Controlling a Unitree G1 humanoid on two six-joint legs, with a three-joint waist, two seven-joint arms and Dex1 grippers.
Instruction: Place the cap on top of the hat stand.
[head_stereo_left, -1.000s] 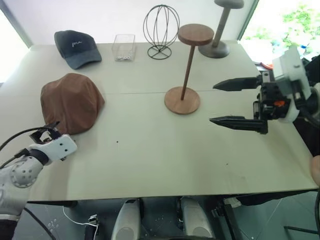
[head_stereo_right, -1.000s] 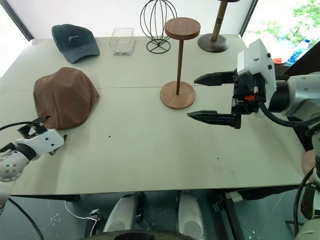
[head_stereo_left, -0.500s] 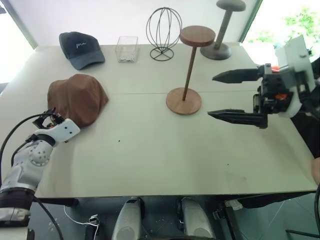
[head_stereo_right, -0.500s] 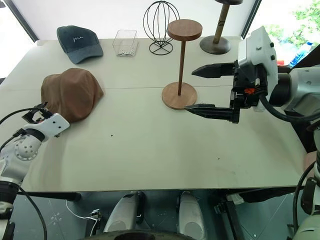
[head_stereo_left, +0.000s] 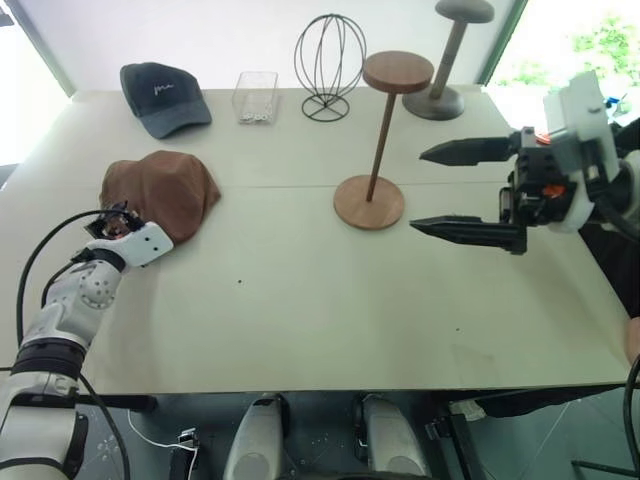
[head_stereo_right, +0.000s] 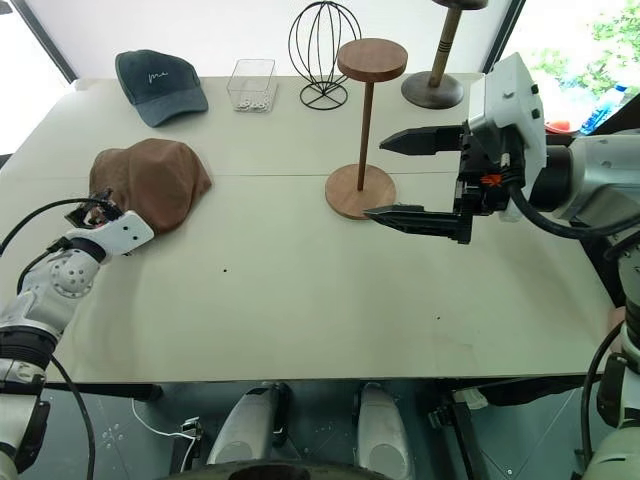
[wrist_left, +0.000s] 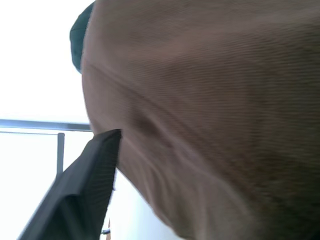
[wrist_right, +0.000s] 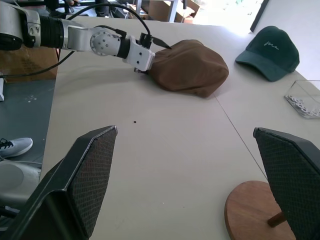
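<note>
The cap (head_stereo_left: 168, 188) is a soft reddish-brown mound lying on the left part of the table. My left gripper (head_stereo_left: 114, 215) is pushed up against the cap's near edge and touches the cloth; in the left wrist view the cap (wrist_left: 215, 115) looms right in front. The hat stand (head_stereo_left: 398, 72), brown wood with a disc top, thin rod and round base, stands at the table's middle right. My right gripper (head_stereo_left: 416, 190) hovers just right of the stand's base, pointing left, wide open and holding nothing.
Along the far edge stand a dark grey baseball cap (head_stereo_left: 160, 95), a small clear box (head_stereo_left: 255, 97), a black wire head form (head_stereo_left: 328, 60) and a taller grey stand (head_stereo_left: 447, 60). The pale table (head_stereo_left: 300, 310) stretches bare in front.
My left gripper has moved forward, further against the cap's near edge. The right gripper has stayed where it was, open. The camera view has shifted slightly.
</note>
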